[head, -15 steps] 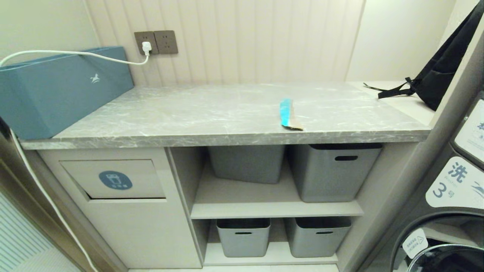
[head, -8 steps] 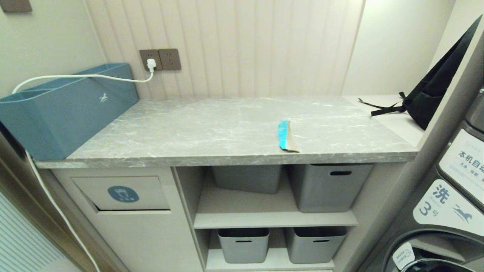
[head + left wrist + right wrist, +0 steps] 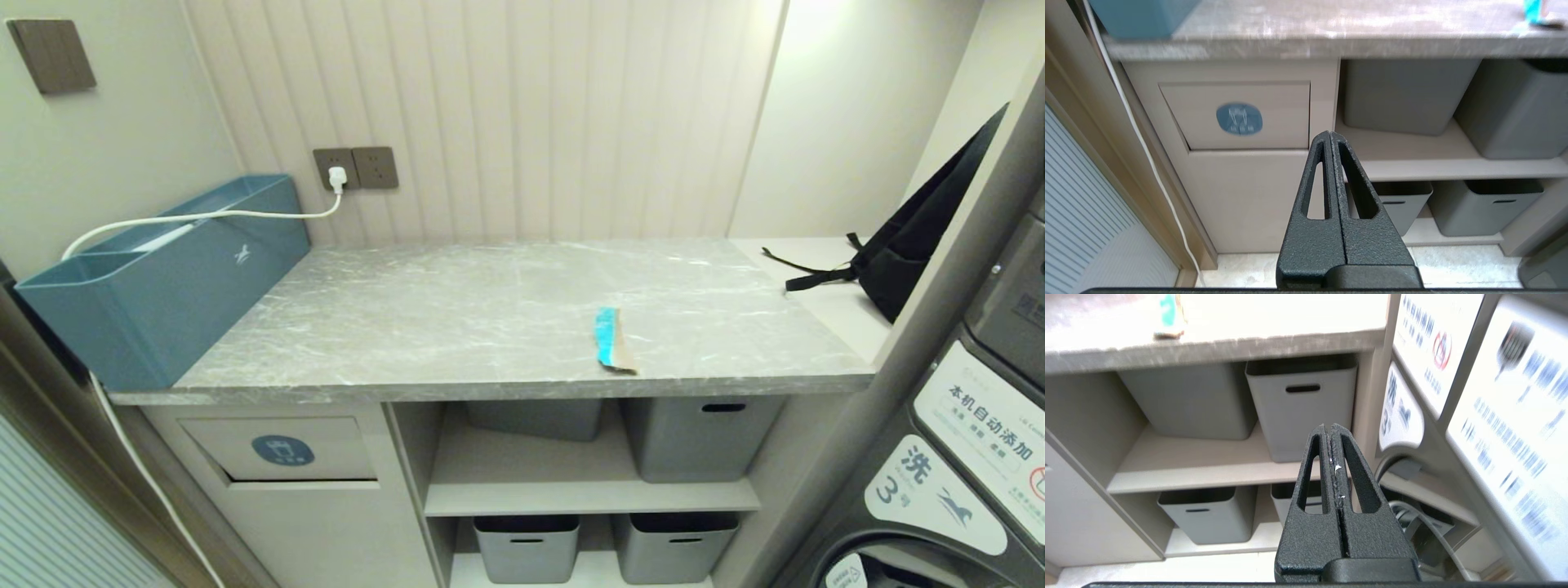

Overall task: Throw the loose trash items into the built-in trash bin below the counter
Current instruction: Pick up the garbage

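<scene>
One torn cardboard scrap, cyan on one side and brown on the other, lies near the front edge of the grey marble counter; it also shows in the left wrist view and the right wrist view. The built-in trash bin is a beige flap with a blue oval badge under the counter's left end, flap closed. My left gripper is shut and empty, held low in front of the cabinet next to the flap. My right gripper is shut and empty, facing the shelves. Neither arm shows in the head view.
A long teal box with a white cable stands on the counter's left end. Several grey tubs fill the open shelves. A black backpack leans at the right. A washing machine stands close on the right.
The whole head view has shifted downward in the picture as the camera rose; the counter top now shows more from above. The scrap and both grippers have not moved.
</scene>
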Tool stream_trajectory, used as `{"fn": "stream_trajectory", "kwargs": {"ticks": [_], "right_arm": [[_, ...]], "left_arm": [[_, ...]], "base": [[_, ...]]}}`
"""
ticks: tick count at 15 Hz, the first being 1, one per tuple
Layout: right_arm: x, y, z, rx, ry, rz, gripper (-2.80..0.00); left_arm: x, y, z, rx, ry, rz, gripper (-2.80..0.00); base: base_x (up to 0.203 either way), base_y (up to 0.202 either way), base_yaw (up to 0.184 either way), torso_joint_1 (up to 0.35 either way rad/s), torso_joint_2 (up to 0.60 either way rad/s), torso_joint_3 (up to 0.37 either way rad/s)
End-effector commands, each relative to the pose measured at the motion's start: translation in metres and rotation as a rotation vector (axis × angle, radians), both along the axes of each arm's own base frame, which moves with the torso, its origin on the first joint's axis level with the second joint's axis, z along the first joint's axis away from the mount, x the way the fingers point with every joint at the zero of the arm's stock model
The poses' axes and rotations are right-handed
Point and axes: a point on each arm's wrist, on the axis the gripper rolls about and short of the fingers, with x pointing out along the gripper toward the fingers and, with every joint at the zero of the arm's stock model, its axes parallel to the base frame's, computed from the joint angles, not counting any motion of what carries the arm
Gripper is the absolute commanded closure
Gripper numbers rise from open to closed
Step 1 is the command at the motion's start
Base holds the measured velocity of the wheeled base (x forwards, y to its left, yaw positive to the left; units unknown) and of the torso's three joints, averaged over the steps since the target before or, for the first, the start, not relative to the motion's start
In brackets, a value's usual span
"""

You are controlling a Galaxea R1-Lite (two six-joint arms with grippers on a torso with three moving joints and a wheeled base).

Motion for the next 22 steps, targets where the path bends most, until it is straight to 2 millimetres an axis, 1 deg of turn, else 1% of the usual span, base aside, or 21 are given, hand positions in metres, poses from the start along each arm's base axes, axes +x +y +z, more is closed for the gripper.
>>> {"fn": "stream_trajectory", "kwargs": {"ticks": [1, 3, 6, 7, 9, 11, 12, 13, 15, 16, 17, 18, 19, 20, 22], "right_arm": [[0.000, 0.000, 0.000, 0.002, 0.003, 0.000, 0.00], [0.000, 0.000, 0.000, 0.002, 0.003, 0.000, 0.00], [0.000, 0.000, 0.000, 0.002, 0.003, 0.000, 0.00], [0.000, 0.000, 0.000, 0.001, 0.003, 0.000, 0.00], [0.000, 0.000, 0.000, 0.002, 0.003, 0.000, 0.00], [0.000, 0.000, 0.000, 0.000, 0.003, 0.000, 0.00], [0.000, 0.000, 0.000, 0.000, 0.003, 0.000, 0.00], [0.000, 0.000, 0.000, 0.000, 0.003, 0.000, 0.00], [0.000, 0.000, 0.000, 0.000, 0.003, 0.000, 0.00], [0.000, 0.000, 0.000, 0.000, 0.003, 0.000, 0.00], [0.000, 0.000, 0.000, 0.000, 0.003, 0.000, 0.00], [0.000, 0.000, 0.000, 0.000, 0.003, 0.000, 0.00], [0.000, 0.000, 0.000, 0.000, 0.003, 0.000, 0.00], [0.000, 0.000, 0.000, 0.000, 0.003, 0.000, 0.00], [0.000, 0.000, 0.000, 0.000, 0.003, 0.000, 0.00]], "left_arm": [[0.000, 0.000, 0.000, -0.002, 0.004, 0.002, 0.00], [0.000, 0.000, 0.001, -0.007, -0.006, 0.000, 0.00], [-0.003, -0.001, 0.011, -0.009, -0.031, -0.035, 0.00], [-0.004, -0.001, 0.017, -0.008, -0.040, -0.050, 0.00], [0.002, -0.002, 0.042, -0.010, -0.008, -0.089, 0.00], [0.024, -0.003, 0.076, -0.028, 0.092, -0.150, 0.00], [0.040, -0.004, 0.092, -0.039, 0.138, -0.186, 0.00], [0.063, -0.005, 0.109, -0.051, 0.181, -0.227, 0.00], [0.115, -0.008, 0.139, -0.064, 0.230, -0.310, 0.00], [0.146, -0.015, 0.154, -0.063, 0.236, -0.371, 0.00], [0.171, -0.027, 0.165, -0.057, 0.238, -0.433, 0.00], [0.196, -0.046, 0.174, -0.052, 0.244, -0.503, 0.00], [0.219, -0.071, 0.179, -0.054, 0.256, -0.564, 0.00], [0.238, -0.094, 0.180, -0.062, 0.272, -0.600, 0.00], [0.276, -0.139, 0.175, -0.076, 0.311, -0.645, 0.00]], "base": [[0.000, 0.000, 0.000, 0.207, -0.45, -0.244], [0.000, 0.000, 0.000, 0.093, -0.18, -0.093], [0.000, 0.000, 0.000, 0.022, -0.04, -0.019], [0.000, 0.000, 0.000, 0.000, 0.00, 0.000], [0.000, 0.000, 0.000, 0.000, 0.00, 0.000], [0.000, 0.000, 0.000, 0.000, 0.00, 0.000], [0.000, 0.000, 0.000, 0.000, 0.00, 0.000], [0.000, 0.000, 0.000, 0.000, 0.00, 0.000], [0.000, 0.000, 0.000, 0.000, 0.00, 0.000], [0.000, 0.000, 0.000, 0.000, 0.00, 0.000], [0.000, 0.000, 0.000, 0.000, 0.00, 0.000], [0.000, 0.000, 0.000, 0.000, 0.00, 0.000], [0.000, 0.000, 0.000, 0.000, 0.00, 0.000], [0.000, 0.000, 0.000, 0.000, 0.00, 0.000], [0.000, 0.000, 0.000, 0.000, 0.00, 0.000]]}}
